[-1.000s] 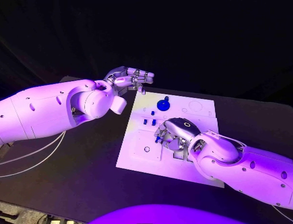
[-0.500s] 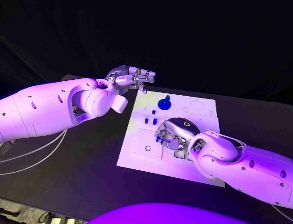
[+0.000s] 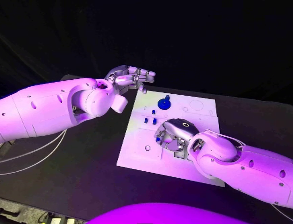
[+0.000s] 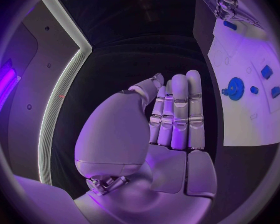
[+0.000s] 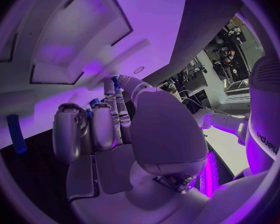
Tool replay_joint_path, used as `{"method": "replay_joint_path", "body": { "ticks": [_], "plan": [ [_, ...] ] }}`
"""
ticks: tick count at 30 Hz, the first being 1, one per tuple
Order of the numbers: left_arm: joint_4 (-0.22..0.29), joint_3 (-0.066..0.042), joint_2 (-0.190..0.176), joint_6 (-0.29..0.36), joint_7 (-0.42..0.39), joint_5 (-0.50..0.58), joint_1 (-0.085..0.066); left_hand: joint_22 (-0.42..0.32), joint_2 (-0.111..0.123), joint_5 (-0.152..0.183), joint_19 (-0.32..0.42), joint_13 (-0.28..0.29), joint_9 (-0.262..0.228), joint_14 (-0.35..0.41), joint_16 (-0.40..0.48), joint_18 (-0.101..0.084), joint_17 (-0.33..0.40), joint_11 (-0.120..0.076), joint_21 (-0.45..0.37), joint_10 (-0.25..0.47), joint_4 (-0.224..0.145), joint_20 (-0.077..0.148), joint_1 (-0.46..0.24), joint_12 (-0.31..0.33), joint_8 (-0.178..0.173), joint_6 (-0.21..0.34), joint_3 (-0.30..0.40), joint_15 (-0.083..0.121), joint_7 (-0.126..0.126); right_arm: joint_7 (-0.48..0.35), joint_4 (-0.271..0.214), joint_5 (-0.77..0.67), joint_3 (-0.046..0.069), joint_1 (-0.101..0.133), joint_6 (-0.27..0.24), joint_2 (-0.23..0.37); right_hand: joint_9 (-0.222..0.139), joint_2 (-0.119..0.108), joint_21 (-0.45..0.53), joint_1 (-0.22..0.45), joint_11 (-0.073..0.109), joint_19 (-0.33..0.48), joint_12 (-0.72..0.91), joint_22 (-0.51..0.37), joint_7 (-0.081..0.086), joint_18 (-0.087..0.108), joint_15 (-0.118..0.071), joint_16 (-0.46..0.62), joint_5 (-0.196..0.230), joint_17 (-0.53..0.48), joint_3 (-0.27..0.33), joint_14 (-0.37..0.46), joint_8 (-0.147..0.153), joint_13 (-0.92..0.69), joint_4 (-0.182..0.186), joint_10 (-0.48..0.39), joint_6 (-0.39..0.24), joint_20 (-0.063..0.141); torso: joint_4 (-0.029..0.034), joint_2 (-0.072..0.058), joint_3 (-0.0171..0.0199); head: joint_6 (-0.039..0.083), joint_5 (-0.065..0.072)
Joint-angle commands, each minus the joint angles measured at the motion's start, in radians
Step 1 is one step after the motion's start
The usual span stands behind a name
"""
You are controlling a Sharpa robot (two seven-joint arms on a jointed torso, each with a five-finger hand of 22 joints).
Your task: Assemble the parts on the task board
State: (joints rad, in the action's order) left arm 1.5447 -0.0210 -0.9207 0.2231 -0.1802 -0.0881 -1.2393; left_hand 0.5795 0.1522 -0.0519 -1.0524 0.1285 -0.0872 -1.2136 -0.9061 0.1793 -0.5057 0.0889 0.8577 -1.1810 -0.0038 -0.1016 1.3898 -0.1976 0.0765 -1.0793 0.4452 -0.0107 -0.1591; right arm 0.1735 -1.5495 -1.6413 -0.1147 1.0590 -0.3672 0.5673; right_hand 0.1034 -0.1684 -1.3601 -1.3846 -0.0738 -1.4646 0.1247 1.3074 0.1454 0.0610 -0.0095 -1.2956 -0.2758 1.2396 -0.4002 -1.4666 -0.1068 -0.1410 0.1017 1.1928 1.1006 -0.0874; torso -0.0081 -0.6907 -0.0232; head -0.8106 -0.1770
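The white task board (image 3: pixel 136 154) lies in the middle of the black table. My right hand (image 3: pixel 174 135) is down on the board's middle, and its thumb and a fingertip pinch a small blue part (image 3: pixel 158 138), also seen at the fingertips (image 5: pixel 115 79). A blue gear (image 3: pixel 164 103) stands near the board's far edge, with three small blue pegs (image 3: pixel 149 121) just in front of it. My left hand (image 3: pixel 130 76) hovers above the board's far left corner, its fingers (image 4: pixel 177 109) straight and side by side, holding nothing. The gear (image 4: pixel 234 88) is off to that hand's side.
The board has several empty round holes, one near its left edge (image 3: pixel 147 149) and some at the far right corner (image 3: pixel 196 106). Another blue piece (image 5: pixel 13 127) stands on the board beside my right hand. Bare black table (image 3: pixel 65 172) surrounds the board.
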Motion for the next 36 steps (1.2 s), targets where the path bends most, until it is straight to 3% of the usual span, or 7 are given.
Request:
{"method": "replay_joint_path", "body": {
  "ticks": [1, 10, 18, 25, 30, 36],
  "plan": [
    [0.001, -0.001, 0.002, -0.016, -0.001, 0.005, -0.001, -0.001, -0.002, 0.001, -0.007, 0.002, 0.001, 0.007, 0.004, 0.005, 0.001, 0.001, -0.004, 0.007, -0.005, 0.001, 0.005, -0.005, -0.004, 0.001, -0.004, -0.001, -0.006, 0.018, 0.003, -0.015, -0.002, -0.002, 0.035, 0.000, -0.008, -0.009, 0.013, 0.020, -0.012, 0.003, -0.013, 0.158, 0.010, -0.012, 0.011, -0.005, 0.015, -0.004, 0.016, -0.043, 0.020, 0.005, 0.003, -0.023, -0.029, -0.011, -0.0005, 0.000, 0.0001, 0.002, 0.002],
    [-0.002, -0.001, 0.002, -0.019, 0.004, 0.005, -0.001, -0.001, -0.003, 0.001, -0.007, 0.002, 0.001, 0.007, 0.004, 0.005, 0.001, 0.001, -0.005, 0.007, -0.005, 0.001, 0.005, -0.005, -0.004, 0.001, -0.004, -0.001, -0.006, 0.035, -0.018, -0.032, -0.002, -0.002, -0.022, 0.026, -0.015, -0.022, 0.028, 0.034, -0.016, 0.011, -0.019, 0.153, 0.007, -0.008, 0.015, 0.002, 0.016, -0.016, 0.037, -0.039, 0.040, 0.006, 0.004, -0.050, -0.060, -0.018, 0.0000, 0.001, 0.0008, 0.010, 0.007],
    [-0.003, -0.001, -0.002, -0.020, 0.006, 0.005, -0.001, -0.001, -0.003, 0.001, -0.007, 0.002, 0.001, 0.007, 0.004, 0.005, 0.001, 0.001, -0.005, 0.007, -0.005, 0.001, 0.005, -0.005, -0.004, 0.001, -0.004, -0.001, -0.006, 0.048, -0.099, -0.034, 0.005, 0.016, -0.042, 0.100, -0.013, -0.022, 0.027, 0.036, -0.016, 0.010, -0.015, 0.154, 0.007, -0.008, 0.015, -0.002, 0.007, -0.014, 0.044, -0.039, 0.037, 0.004, 0.004, -0.051, -0.055, -0.020, -0.0007, 0.001, 0.0000, 0.018, 0.017],
    [-0.002, -0.001, -0.008, -0.020, 0.007, 0.005, -0.001, -0.001, -0.003, 0.001, -0.007, 0.002, 0.001, 0.007, 0.004, 0.005, 0.001, 0.001, -0.005, 0.007, -0.005, 0.001, 0.005, -0.005, -0.004, 0.001, -0.004, -0.001, -0.006, 0.072, -0.179, 0.008, 0.017, 0.088, -0.002, 0.217, -0.011, -0.026, 0.054, 0.044, -0.016, 0.023, -0.016, 0.143, 0.003, -0.002, 0.015, 0.009, 0.000, -0.031, 0.060, -0.035, 0.034, 0.005, 0.007, -0.069, -0.045, -0.022, -0.0031, 0.001, -0.0004, 0.037, 0.047],
    [-0.002, 0.000, -0.011, -0.020, 0.006, 0.005, -0.001, -0.002, -0.004, 0.001, -0.008, 0.002, 0.001, 0.008, 0.004, 0.005, 0.002, 0.001, -0.005, 0.008, -0.005, 0.001, 0.006, -0.006, -0.004, 0.001, -0.004, -0.001, -0.006, 0.083, -0.173, -0.003, 0.020, 0.136, 0.038, 0.276, -0.012, -0.035, 0.082, 0.052, -0.015, 0.036, -0.020, 0.132, -0.008, 0.004, 0.015, 0.021, -0.019, -0.050, 0.102, -0.029, 0.039, 0.010, 0.008, -0.106, -0.053, -0.023, -0.0079, 0.005, -0.0014, 0.047, 0.065],
    [-0.002, 0.000, -0.010, -0.022, 0.007, 0.005, -0.001, -0.002, -0.004, 0.001, -0.008, 0.002, 0.001, 0.008, 0.004, 0.005, 0.002, 0.001, -0.005, 0.008, -0.005, 0.001, 0.006, -0.006, -0.004, 0.001, -0.004, -0.001, -0.006, 0.092, -0.141, -0.030, 0.020, 0.154, 0.102, 0.287, -0.014, -0.021, 0.139, 0.032, -0.027, 0.059, -0.024, 0.107, -0.027, 0.015, 0.024, 0.039, -0.033, -0.079, 0.187, -0.022, 0.041, 0.022, 0.008, -0.167, -0.070, -0.029, -0.0097, 0.006, 0.0001, 0.053, 0.072]
  ]
}}
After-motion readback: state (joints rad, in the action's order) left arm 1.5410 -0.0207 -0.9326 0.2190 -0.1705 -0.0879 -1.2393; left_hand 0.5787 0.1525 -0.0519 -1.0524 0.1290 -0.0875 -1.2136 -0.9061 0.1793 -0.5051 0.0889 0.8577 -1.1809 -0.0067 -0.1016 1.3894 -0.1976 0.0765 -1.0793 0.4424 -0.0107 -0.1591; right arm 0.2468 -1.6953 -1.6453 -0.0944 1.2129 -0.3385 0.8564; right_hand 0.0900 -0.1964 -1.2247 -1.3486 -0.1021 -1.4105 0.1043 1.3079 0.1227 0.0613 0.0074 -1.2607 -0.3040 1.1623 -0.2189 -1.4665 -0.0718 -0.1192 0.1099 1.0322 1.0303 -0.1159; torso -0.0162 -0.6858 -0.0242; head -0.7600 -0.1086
